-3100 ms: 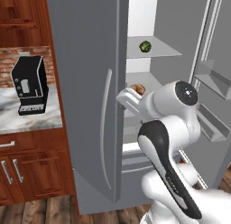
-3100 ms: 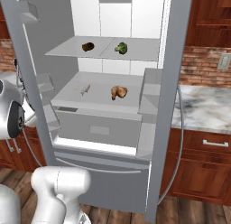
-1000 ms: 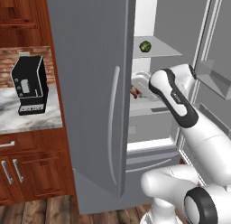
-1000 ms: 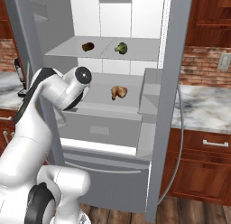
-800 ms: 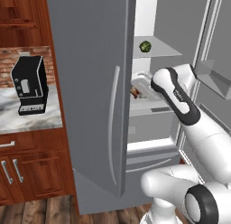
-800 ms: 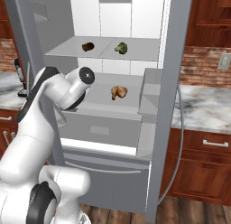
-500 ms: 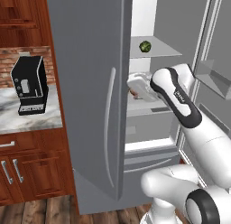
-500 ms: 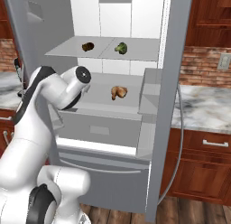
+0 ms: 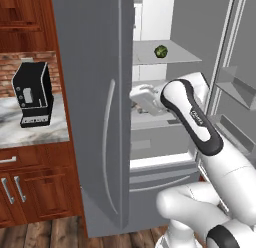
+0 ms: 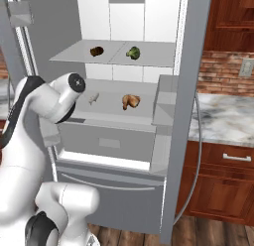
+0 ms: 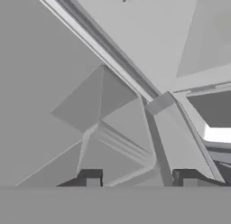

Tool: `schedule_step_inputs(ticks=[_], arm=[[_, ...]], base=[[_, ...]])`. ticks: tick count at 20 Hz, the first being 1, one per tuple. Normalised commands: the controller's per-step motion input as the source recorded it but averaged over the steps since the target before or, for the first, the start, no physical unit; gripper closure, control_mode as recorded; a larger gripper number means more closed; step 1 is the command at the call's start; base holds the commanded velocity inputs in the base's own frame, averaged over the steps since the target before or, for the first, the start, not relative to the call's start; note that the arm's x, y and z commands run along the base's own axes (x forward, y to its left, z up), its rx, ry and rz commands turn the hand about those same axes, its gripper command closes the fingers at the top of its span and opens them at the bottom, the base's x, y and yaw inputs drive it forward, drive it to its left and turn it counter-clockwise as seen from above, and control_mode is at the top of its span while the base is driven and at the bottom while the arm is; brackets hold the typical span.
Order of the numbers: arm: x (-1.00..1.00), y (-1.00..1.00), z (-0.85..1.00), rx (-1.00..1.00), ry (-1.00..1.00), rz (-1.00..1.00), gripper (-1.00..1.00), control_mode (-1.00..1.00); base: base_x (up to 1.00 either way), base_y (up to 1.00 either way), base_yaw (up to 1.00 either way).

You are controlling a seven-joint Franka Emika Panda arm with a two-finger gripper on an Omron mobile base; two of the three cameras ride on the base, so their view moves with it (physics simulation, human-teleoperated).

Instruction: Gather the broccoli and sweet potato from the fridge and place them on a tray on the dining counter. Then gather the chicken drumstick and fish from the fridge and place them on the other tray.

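Note:
The fridge stands open. On its upper shelf lie the dark brown sweet potato (image 10: 96,51) and the green broccoli (image 10: 132,52), which also shows as broccoli (image 9: 161,51). One shelf lower lie the small grey fish (image 10: 93,97) and the brown chicken drumstick (image 10: 130,101). My white hand (image 9: 145,99) is at the height of that lower shelf, close behind the edge of the left door. The gripper (image 11: 139,181) is open, and I see only tilted grey fridge panels between and beyond its fingertips (image 11: 92,180). My elbow (image 10: 69,91) is left of the fish.
The left fridge door (image 9: 95,117) stands close on my left, and the right door (image 10: 183,116) with its bins on the other side. A grey drawer (image 10: 106,141) sits under the shelves. A black coffee machine (image 9: 32,94) stands on the marble counter.
The arm has shifted slightly left, the hand pushing the left door wider open at lower-shelf height. The food has not moved.

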Motion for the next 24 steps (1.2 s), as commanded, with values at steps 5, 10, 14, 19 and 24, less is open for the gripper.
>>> schedule_step_inputs(ticks=[5, 10, 14, 19, 24], arm=[[-0.06, 0.96, -0.21, -0.05, -0.08, 0.07, -1.00, -1.00], [-0.01, 0.91, -0.33, -0.05, -0.06, 0.08, -1.00, -1.00], [0.00, 0.95, -0.34, -0.05, -0.03, 0.08, -1.00, -1.00], [-0.01, 0.49, -0.06, -0.01, -0.05, 0.03, -1.00, -1.00], [-0.09, 0.11, 0.00, 0.00, -0.05, 0.00, -1.00, -1.00]], base=[[0.00, 0.00, 0.00], [0.00, 0.00, 0.00], [0.00, 0.00, 0.00], [0.00, 0.00, 0.00], [0.00, 0.00, 0.00]])
